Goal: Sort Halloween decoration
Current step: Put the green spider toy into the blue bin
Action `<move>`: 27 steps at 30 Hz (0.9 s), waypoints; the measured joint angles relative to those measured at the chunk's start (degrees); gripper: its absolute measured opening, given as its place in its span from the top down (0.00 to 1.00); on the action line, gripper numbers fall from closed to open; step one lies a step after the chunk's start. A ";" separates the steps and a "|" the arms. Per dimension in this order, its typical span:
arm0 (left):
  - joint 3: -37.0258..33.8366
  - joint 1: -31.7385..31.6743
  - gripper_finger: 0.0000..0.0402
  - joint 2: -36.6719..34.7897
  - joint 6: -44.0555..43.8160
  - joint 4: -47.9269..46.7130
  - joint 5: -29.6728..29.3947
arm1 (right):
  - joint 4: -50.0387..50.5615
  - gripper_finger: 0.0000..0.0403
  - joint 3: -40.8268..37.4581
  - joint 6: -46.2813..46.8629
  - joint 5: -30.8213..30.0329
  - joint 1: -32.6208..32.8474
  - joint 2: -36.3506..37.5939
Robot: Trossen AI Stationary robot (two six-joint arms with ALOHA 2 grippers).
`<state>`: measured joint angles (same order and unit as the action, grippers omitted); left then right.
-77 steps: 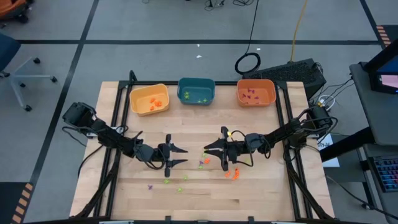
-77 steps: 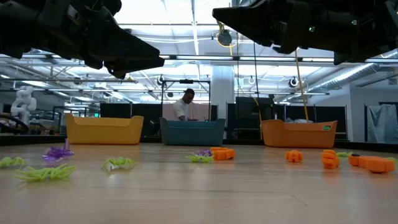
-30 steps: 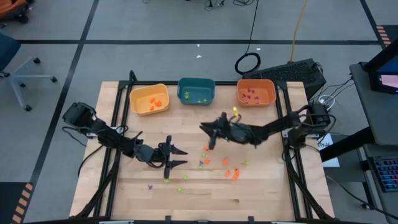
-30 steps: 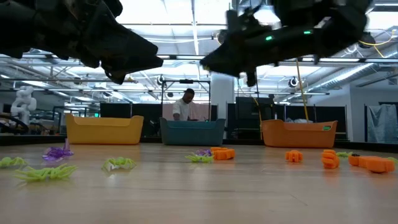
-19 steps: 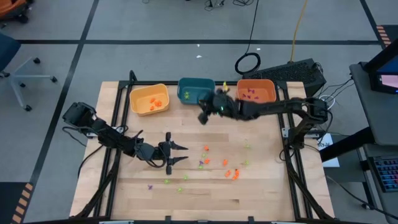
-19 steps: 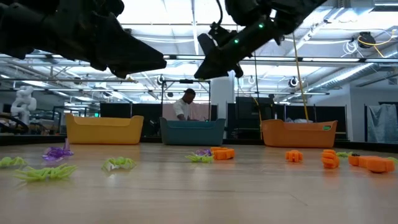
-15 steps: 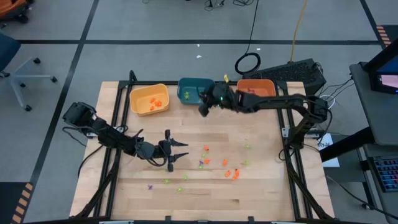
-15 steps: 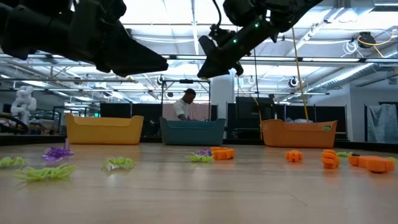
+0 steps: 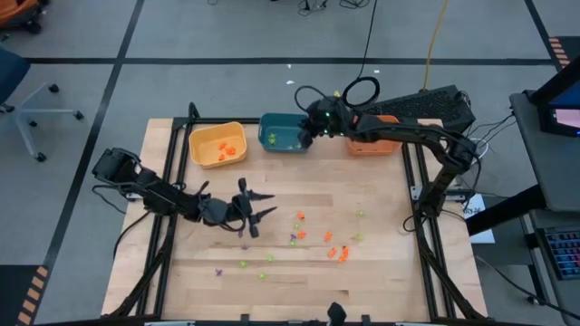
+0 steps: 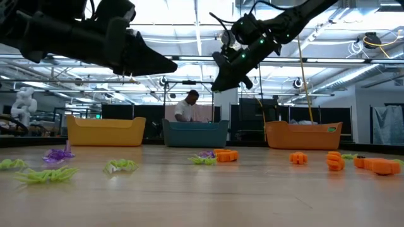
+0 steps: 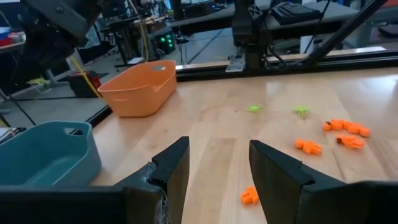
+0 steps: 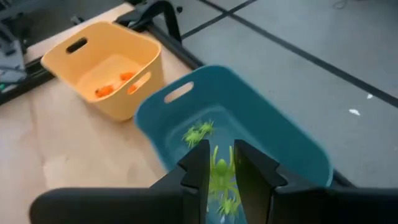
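While the right hand [image 12: 219,163] hangs above the teal bin [image 9: 286,133] at the tabletop's [image 9: 381,263] twelve o'clock edge, it is clenched on a light-green trinket [image 12: 220,177], with other green trinkets [image 12: 199,132] lying inside the bin. Between the yellow bin [image 9: 217,144] at eleven o'clock and the orange bin [image 9: 373,138] at one o'clock, that teal bin sits centred. Loose orange, green and purple trinkets [image 9: 339,254] lie scattered toward five o'clock of the tabletop's middle. Near nine o'clock of the middle, the left hand [image 9: 258,217] hovers released and empty.
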<state>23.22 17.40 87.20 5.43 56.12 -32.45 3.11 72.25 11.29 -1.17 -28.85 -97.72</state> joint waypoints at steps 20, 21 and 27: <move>0.02 -0.13 0.59 0.00 -0.19 -0.40 0.52 | -13.58 0.86 -0.09 -0.33 -2.03 -0.73 -13.91; 0.02 -0.14 0.59 0.00 -0.20 -0.60 0.52 | -13.61 0.85 -0.09 -0.20 -2.08 -0.73 -14.35; 0.02 -0.13 0.59 0.00 -0.35 -1.80 0.55 | -13.24 0.76 -0.09 0.31 -3.45 -0.71 -14.83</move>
<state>23.24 17.28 87.20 5.08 54.32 -31.90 -10.13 72.16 11.60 -4.62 -29.56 -112.55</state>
